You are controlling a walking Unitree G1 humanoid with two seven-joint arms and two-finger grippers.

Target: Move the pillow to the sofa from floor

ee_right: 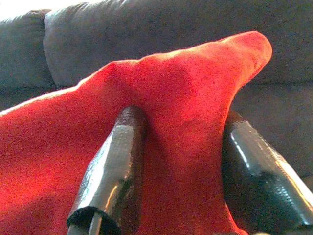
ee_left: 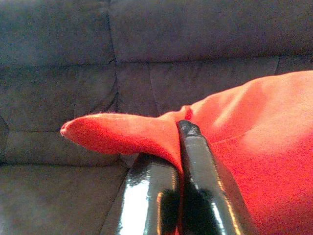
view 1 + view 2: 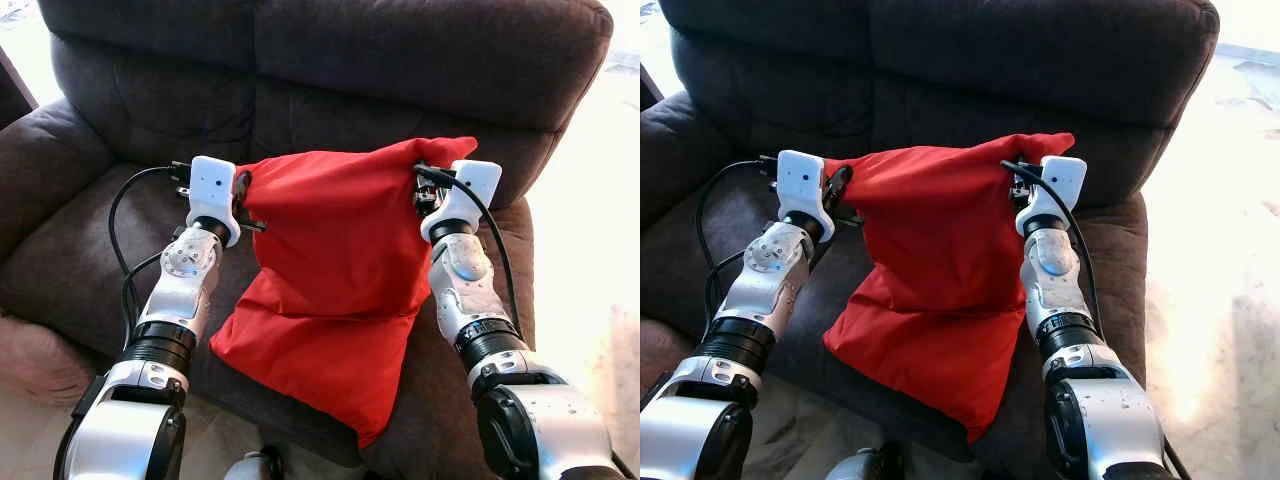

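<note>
Pillow [image 3: 340, 270] pinched by one top corner, left tool clamped on fabric and right tool open around the other corner, held spread above sofa [image 3: 90, 250] seat for flat lowering.

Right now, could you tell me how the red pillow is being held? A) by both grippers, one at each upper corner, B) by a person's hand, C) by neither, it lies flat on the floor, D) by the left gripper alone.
D: the left gripper alone pinches an upper corner of the red pillow, which hangs over the sofa seat.
</note>
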